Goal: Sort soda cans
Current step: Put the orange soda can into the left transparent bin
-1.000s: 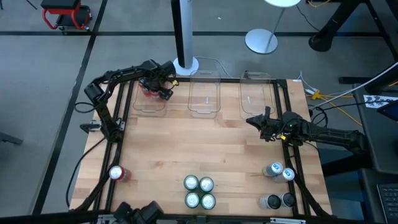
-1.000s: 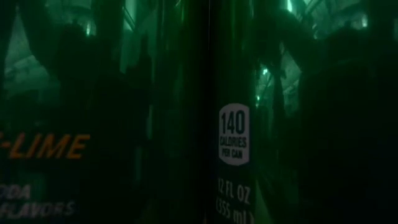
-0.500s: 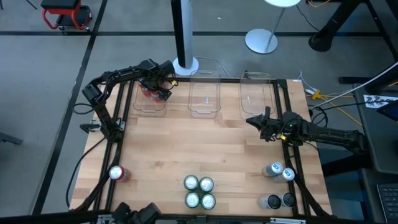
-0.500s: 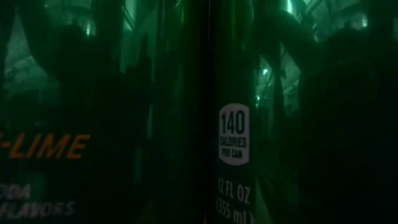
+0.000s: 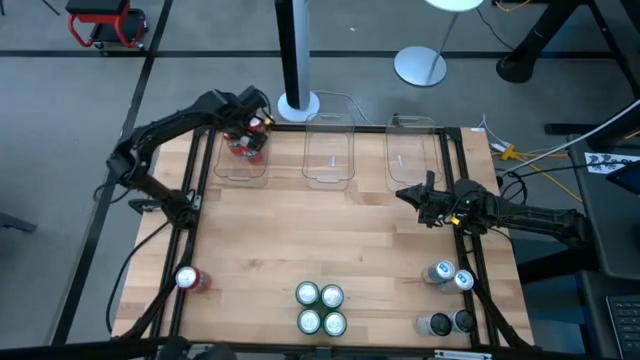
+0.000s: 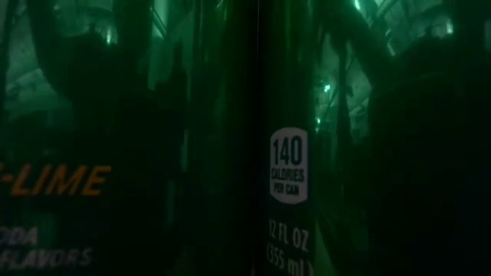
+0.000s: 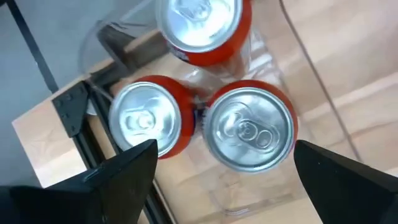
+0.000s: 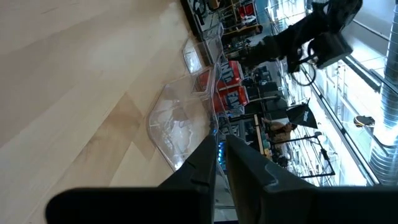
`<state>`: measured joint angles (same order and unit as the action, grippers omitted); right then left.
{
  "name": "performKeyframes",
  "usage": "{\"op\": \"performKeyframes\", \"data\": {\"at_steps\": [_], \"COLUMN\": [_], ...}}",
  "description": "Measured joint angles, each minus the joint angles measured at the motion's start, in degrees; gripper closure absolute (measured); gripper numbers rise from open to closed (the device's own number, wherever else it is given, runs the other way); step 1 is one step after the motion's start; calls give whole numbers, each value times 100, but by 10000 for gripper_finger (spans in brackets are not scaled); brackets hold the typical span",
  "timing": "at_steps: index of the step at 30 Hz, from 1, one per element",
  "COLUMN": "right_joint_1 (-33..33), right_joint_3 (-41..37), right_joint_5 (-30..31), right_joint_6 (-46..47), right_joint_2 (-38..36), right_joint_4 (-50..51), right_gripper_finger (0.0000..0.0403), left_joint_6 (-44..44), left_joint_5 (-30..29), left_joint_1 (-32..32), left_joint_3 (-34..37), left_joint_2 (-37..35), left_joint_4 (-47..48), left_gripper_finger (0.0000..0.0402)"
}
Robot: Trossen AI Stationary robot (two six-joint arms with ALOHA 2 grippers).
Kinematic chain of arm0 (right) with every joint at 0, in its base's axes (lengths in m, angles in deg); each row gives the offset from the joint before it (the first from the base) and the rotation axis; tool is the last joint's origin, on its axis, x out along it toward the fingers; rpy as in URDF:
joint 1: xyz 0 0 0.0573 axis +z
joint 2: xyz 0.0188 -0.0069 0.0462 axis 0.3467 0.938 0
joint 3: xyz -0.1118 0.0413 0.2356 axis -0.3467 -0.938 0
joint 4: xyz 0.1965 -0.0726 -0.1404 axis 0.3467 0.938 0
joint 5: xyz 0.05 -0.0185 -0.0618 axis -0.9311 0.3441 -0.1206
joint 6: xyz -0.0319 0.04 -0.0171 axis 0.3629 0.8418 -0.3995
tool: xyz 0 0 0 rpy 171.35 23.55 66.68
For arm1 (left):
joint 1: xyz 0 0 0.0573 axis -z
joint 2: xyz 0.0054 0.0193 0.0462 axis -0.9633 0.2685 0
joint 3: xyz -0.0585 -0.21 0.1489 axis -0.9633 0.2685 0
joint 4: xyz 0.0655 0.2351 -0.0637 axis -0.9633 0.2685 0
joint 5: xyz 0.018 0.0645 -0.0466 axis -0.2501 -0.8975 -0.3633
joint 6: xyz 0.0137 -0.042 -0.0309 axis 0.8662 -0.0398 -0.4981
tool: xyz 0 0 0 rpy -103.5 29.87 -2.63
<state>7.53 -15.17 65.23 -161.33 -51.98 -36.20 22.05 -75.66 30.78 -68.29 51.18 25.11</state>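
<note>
Left claw (image 7: 217, 180), spread and empty, hovers over three red cans (image 7: 249, 127) in far-left bin (image 5: 240, 165); cans rigid, smooth, prob. slippery: grip mid-wall; right claw (image 8: 221, 149) pressed together, idle

Low cam pressed against green can (image 6: 253, 138); overhead shows whole table (image 5: 330, 235).

The pale wooden plank desk (image 5: 330, 230) with its black metal frame carried three clear plastic rectangular bins (image 5: 330, 152) in a row beside the left claw (image 5: 250, 128). Well away from that claw stood a lone red can (image 5: 188, 279), four green cans (image 5: 320, 309), and four blue and dark cans (image 5: 448, 297) nearer the right claw (image 5: 418, 195).
</note>
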Motion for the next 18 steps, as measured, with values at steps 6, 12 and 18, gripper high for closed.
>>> {"op": "performKeyframes", "data": {"at_steps": [6, 12, 18], "right_joint_1": [-2, -1, -2], "right_joint_3": [1, 0, 0], "right_joint_5": [0, -1, -2], "right_joint_6": [2, 2, 0], "right_joint_2": [0, 0, 0], "right_joint_4": [0, 1, 2], "right_gripper_finger": [366, 366, 366], "left_joint_6": [-89, -45, -66], "left_joint_5": [285, 339, 341], "left_joint_1": [248, 655, 816], "left_joint_3": [0, 84, 768], "left_joint_2": [-506, -565, -562], "left_joint_4": [237, 854, 693], "left_gripper_finger": [38, 38, 38]}}
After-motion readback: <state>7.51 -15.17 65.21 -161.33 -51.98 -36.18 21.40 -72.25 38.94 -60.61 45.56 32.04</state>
